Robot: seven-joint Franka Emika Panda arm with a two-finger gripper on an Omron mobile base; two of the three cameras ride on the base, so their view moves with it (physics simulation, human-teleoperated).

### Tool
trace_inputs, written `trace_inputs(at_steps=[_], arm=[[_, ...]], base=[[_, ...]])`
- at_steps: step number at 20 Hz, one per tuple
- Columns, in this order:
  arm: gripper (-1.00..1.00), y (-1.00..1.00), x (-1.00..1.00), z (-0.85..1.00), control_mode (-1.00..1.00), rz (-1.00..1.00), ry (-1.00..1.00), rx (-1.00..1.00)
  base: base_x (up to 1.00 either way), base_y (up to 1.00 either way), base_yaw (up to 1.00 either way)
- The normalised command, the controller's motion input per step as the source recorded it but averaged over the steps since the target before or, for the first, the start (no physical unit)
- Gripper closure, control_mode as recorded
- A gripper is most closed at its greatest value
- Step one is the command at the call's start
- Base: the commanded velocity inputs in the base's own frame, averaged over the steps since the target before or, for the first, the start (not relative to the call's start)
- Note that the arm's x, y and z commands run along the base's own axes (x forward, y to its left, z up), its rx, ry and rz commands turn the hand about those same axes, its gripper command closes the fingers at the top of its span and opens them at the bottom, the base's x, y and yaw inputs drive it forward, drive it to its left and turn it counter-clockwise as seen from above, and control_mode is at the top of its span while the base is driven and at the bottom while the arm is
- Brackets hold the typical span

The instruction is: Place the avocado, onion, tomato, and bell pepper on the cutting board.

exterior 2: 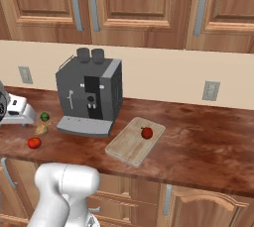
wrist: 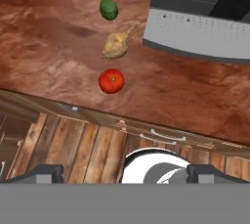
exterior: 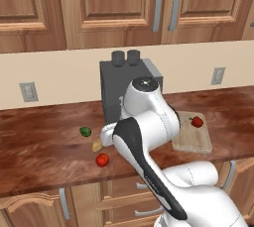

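The bell pepper [exterior 2: 146, 133] sits on the cutting board [exterior 2: 126, 149]. My gripper [wrist: 125, 171] hangs with jaws wide, empty. In the hand view, tomato [wrist: 111, 81] at eleven o'clock, onion [wrist: 116, 45] and avocado [wrist: 109, 9] beyond. Next I judge: descend onto the tomato.

Definitely a home kitchen, rendered though. Wood wall cabinets [exterior 2: 134, 3] up top, drawers [exterior: 129, 196] under a dark reddish bench [exterior 2: 208, 141], outlets [exterior 2: 211, 90] on the beige wall, and a grey coffee machine [exterior 2: 92, 94] sitting next to a cutting board [exterior 2: 131, 144] with some veg lying around.
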Motion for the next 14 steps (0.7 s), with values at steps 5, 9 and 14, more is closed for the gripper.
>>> trace_inputs(at_steps=[5, 9, 14], arm=[[-1.0, 0.05, 0.0, -0.34, -1.0, 0.01, 0.0, 0.0], [-1.0, 0.02, 0.0, -0.35, -1.0, 0.01, 0.0, 0.0], [-1.0, 0.0, 0.0, -0.28, -1.0, 0.0, 0.0, 0.0]], base=[[0.0, 0.0, 0.0], [0.0, 0.0, 0.0], [0.0, 0.0, 0.0]])
